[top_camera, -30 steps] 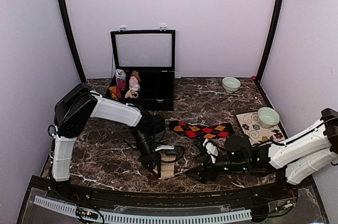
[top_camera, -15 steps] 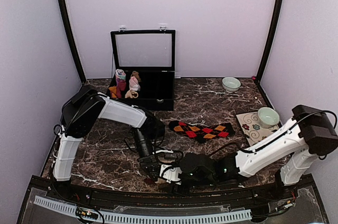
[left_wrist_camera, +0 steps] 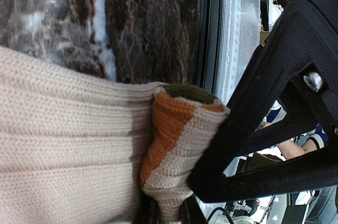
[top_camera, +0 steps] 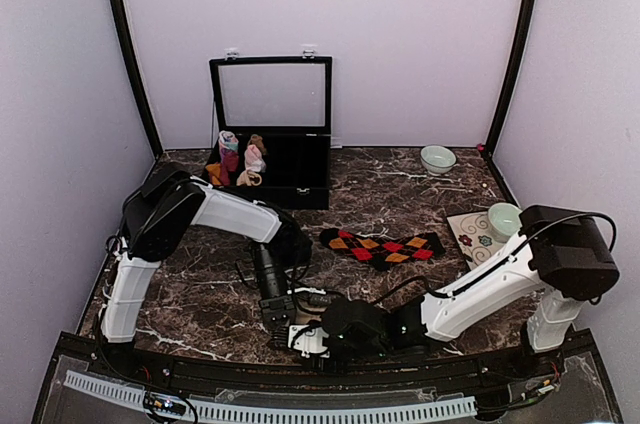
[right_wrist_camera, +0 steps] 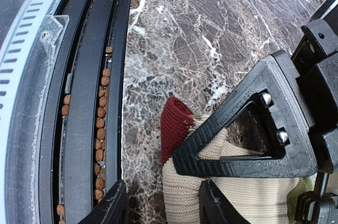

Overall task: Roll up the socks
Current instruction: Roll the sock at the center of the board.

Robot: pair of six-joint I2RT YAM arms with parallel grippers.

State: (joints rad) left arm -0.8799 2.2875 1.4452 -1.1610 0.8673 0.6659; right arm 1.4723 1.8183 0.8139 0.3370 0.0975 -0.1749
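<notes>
Fingers [left_wrist_camera: 264,102] of the left gripper [top_camera: 278,316] are pinched tight on a folded bit of the striped sock [left_wrist_camera: 63,145], right where the orange and green stripes are. That sock is cream. It lies on the dark marble table [top_camera: 200,274], close to the near edge and a bit left of the middle. Its dark red toe [right_wrist_camera: 174,126] pokes out toward the near edge, just past the left gripper's black finger. The right gripper [right_wrist_camera: 162,195] has its fingers apart. One finger is over the cream sock and the other is over the bare table beside it, not touching the sock, so this gripper holds nothing. Both grippers are close together at the same sock, and from above they hide most of it. The right arm reaches across from the right side, low over the table. Farther back, near the middle of the table, the diamond sock [top_camera: 382,246] lies flat and stretched out. It is black with red and orange diamonds, and it is well apart from both grippers. At the far left stands a black box [top_camera: 270,134] with its clear lid up, and small sock rolls [top_camera: 238,159] sit in its left part. A pale bowl [top_camera: 437,158] sits far back on the right, near the wall. Another bowl [top_camera: 506,219] rests on a flowered mat [top_camera: 468,244] on the right.
</notes>
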